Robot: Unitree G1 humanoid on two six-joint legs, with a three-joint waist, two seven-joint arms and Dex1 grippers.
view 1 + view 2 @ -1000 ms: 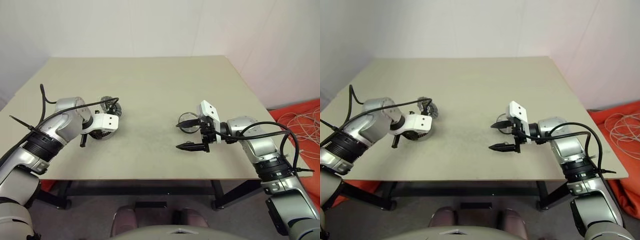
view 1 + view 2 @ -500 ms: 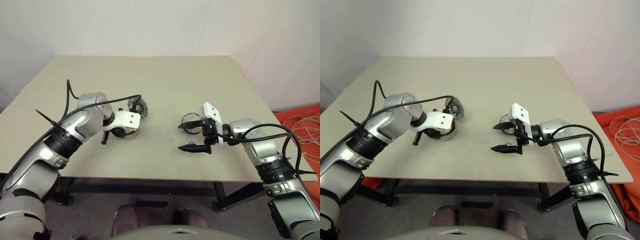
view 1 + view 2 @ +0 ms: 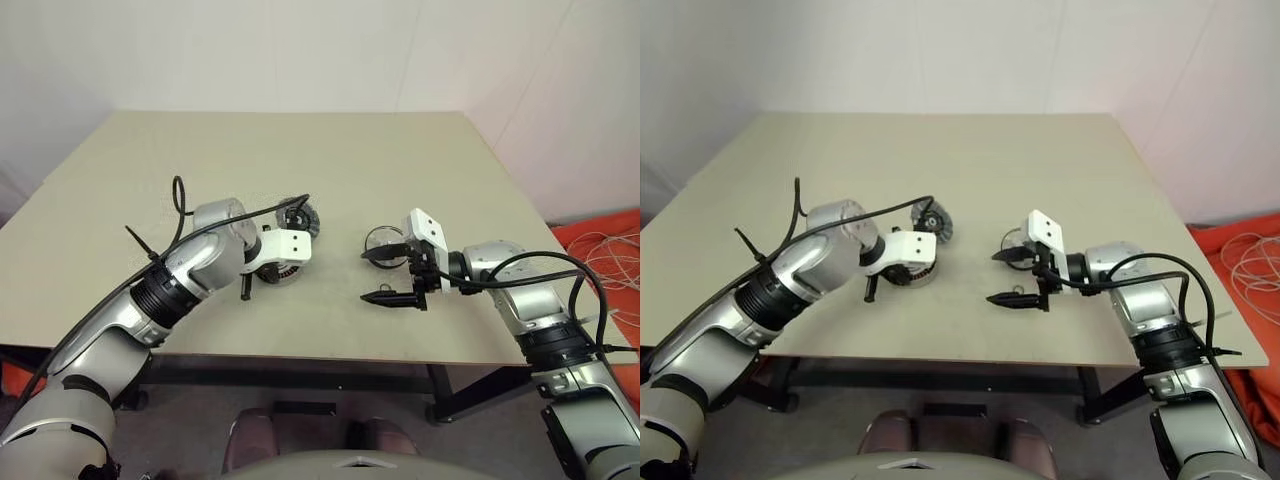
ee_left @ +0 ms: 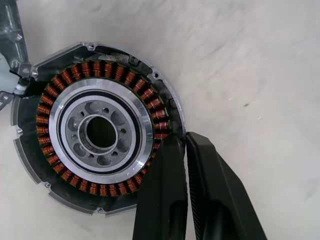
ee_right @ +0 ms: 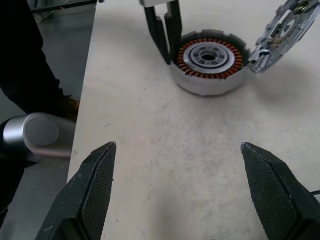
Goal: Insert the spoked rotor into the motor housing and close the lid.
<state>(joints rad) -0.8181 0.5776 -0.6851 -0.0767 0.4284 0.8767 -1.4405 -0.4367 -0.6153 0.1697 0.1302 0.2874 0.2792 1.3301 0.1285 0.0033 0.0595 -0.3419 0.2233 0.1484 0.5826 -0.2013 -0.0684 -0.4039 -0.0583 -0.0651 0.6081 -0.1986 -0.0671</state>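
Finding one: your left gripper (image 4: 182,140) has its fingers closed almost together at the rim of the housing (image 5: 209,57), on the side toward the table's (image 3: 300,150) front edge. You appear to have the wall pinched between them. The housing stands open side up, its copper windings exposed, near the front edge and a little left of the middle. The lid (image 5: 280,30) stands tilted at the housing's far side, raised off the opening.

Finding two: your right gripper (image 3: 366,277) is spread fully wide, holds nothing, and points across the table toward the housing.

Finding three: the rotor (image 3: 380,240) rests on the table just beyond the right gripper's far finger, outside the jaws, toward the back edge. It seems to lie flat; being round, it offers no long axis to align with.

Assessment: the right arm is much the nearer to the rotor. You must shift that gripper toward the back edge to bracket the rim, then carry the rotor leftward to the held housing
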